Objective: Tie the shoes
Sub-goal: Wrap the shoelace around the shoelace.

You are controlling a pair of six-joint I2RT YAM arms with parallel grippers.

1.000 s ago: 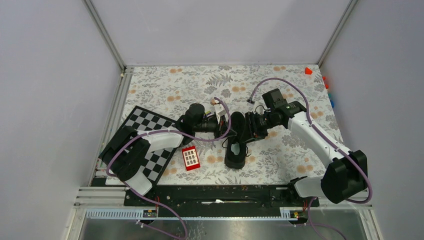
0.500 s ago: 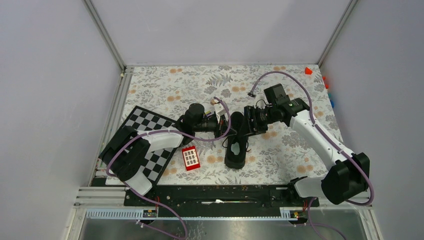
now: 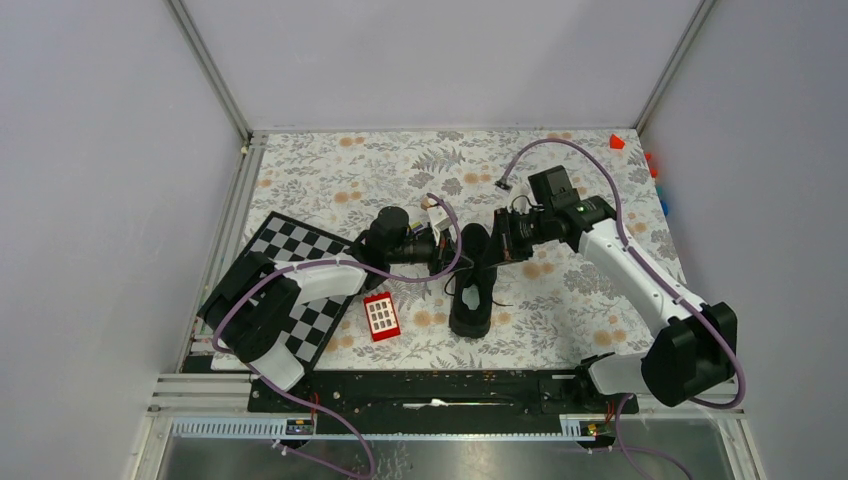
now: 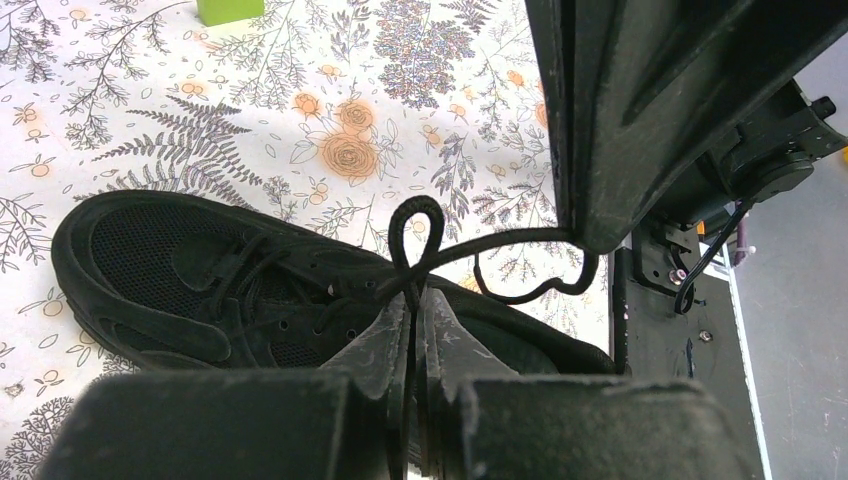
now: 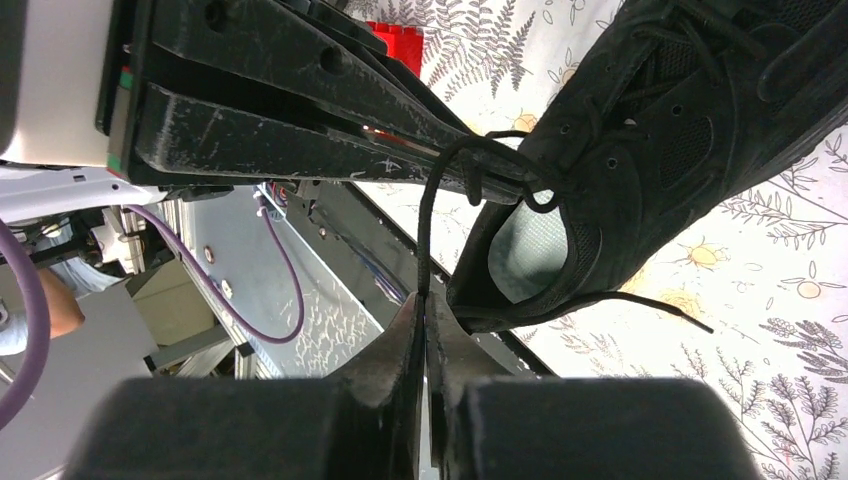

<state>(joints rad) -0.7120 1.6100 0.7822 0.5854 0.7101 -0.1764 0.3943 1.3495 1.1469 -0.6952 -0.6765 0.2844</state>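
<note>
My left gripper (image 4: 412, 303) is pinched tight on the lace (image 4: 416, 215) at the foot of a small loop, and the right gripper (image 5: 424, 300) is pressed together on another strand. The black sneaker (image 3: 471, 295) sits mid-table on the floral cloth (image 3: 330, 170) between them, toe pointing away from the bases, with a red block (image 3: 381, 316) near its left side.

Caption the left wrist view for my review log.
Left hand shut on a lace loop over the black sneaker, which lies on a floral tablecloth.
</note>
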